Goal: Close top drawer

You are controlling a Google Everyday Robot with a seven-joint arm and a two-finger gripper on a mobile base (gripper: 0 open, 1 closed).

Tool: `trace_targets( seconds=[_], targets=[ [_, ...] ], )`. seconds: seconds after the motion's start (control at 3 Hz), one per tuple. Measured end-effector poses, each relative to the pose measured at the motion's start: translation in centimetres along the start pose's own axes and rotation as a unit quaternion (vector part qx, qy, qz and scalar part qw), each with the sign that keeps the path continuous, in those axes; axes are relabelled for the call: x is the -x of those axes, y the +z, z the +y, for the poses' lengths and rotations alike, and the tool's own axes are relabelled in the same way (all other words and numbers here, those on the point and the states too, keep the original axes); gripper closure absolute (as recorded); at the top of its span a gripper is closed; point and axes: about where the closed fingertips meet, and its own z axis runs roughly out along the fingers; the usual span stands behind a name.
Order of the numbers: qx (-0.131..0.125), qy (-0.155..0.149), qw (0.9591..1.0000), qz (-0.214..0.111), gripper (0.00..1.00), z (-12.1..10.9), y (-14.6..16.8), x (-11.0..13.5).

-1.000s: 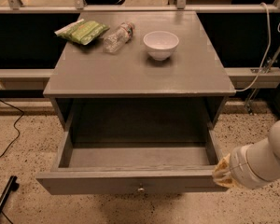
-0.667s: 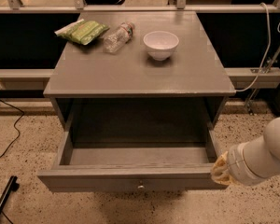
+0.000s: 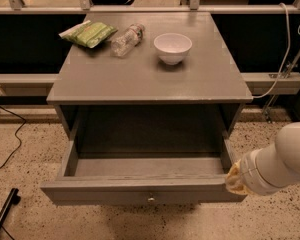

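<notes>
My gripper [image 3: 234, 179], spread or closed I cannot tell, sits at the right front corner of the open drawer [image 3: 130, 190], whose front runs nine to three, with the cabinet [image 3: 150, 81] at twelve o'clock.

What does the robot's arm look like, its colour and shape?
The arm is a smooth, thick white cylinder entering from the right edge, narrowing through a white ringed collar. The gripper, at the top drawer's front right corner, looks yellowish tan. No cables or markings show on it.
</notes>
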Motion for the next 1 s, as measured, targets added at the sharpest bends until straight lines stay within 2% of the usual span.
trace_targets(
  seconds=[0.33, 0.67, 1.0],
  targets=[
    [0.003, -0.003, 0.9992, 0.039, 1.0, -0.92, 0.04, -0.4],
    [0.013, 0.0, 0.999, 0.043, 1.0, -0.95, 0.6, -0.38],
    [0.013, 0.0, 0.999, 0.043, 1.0, -1.04, 0.29, -0.32]
  ],
)
